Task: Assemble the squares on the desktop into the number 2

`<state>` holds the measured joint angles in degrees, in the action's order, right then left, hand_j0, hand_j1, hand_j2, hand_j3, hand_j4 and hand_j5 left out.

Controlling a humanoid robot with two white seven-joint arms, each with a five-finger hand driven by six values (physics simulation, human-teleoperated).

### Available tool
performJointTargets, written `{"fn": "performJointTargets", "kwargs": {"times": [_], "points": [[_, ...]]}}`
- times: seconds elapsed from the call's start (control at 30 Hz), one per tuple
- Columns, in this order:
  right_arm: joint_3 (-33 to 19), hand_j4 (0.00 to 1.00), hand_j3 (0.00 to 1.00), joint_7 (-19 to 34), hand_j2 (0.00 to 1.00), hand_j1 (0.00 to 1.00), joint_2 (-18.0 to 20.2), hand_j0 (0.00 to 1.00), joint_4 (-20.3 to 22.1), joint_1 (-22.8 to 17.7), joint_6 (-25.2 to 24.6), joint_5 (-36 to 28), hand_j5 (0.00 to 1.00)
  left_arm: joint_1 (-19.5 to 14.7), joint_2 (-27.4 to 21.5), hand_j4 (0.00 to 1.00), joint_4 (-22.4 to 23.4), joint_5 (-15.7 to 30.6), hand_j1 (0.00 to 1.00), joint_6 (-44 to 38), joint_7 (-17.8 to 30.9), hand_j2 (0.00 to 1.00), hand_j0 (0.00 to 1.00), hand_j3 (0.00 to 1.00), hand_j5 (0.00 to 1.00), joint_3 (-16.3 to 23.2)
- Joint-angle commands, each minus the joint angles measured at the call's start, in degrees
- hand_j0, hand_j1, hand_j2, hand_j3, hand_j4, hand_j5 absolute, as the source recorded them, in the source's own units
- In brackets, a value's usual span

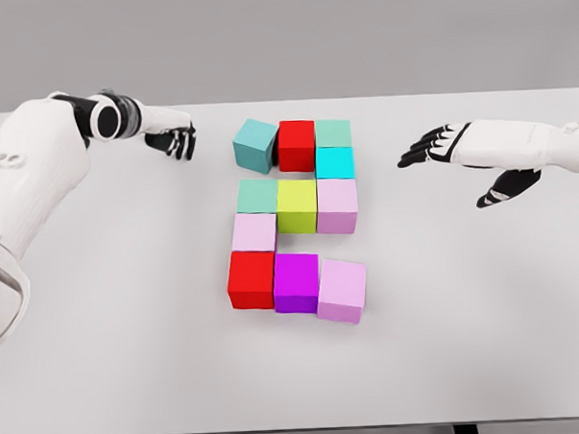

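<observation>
1. The coloured cubes sit at the middle of the white bench (104, 379), already forming a rough 2: a top row of teal cube (256, 144), red cube (296, 145) and green cube (333, 132), a cyan cube (334, 162) below the green one, a middle row, a pale pink cube (254, 232) on the left, and a bottom row.
2. The teal cube is turned slightly and stands a little off the red one. The bottom-right pink cube (342, 291) is also skewed and sits lower than the purple cube (295, 282). These loose ends are where the figure looks least tidy.
3. The left hand (174, 137) hovers near the teal cube with its fingers curled and nothing held. A push from this angle may rotate the cube further or shunt the red one along with it.
4. The right hand (450, 145) hangs well to the right with its fingers spread, holding nothing. Reaching in for the pink cube, it may brush the cyan cube or the middle row.
5. Most of the cubes touch their neighbours, so any nudge likely spreads through the figure.
</observation>
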<state>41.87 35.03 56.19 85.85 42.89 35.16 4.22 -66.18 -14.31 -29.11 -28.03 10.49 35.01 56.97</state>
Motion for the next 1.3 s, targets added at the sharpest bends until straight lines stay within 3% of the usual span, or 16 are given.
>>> {"fn": "performJointTargets", "kwargs": {"times": [0.0, 0.93, 1.27], "points": [[-0.03, 1.00, 1.00, -0.03, 1.00, 1.00, 0.06, 1.00, 0.02, 0.00, -0.16, -0.36, 1.00, -0.17, 1.47, 0.35, 0.98, -0.27, 0.35, 0.15, -0.01, 0.35, 0.35, 0.35, 0.35, -0.19], [-0.03, 1.00, 1.00, -0.03, 1.00, 1.00, -0.02, 1.00, 0.45, 0.00, -0.16, -0.36, 1.00, -1.50, 6.48, 0.35, 2.30, -0.27, 0.35, 0.06, -0.01, 0.35, 0.35, 0.35, 0.35, -0.45], [-0.03, 1.00, 1.00, -0.03, 1.00, 1.00, -0.02, 1.00, 0.54, 0.00, -0.16, -0.36, 1.00, -1.41, 6.13, 0.35, 2.04, -0.09, 0.35, 1.20, -0.01, 0.35, 0.35, 0.35, 0.35, -0.36]]}}
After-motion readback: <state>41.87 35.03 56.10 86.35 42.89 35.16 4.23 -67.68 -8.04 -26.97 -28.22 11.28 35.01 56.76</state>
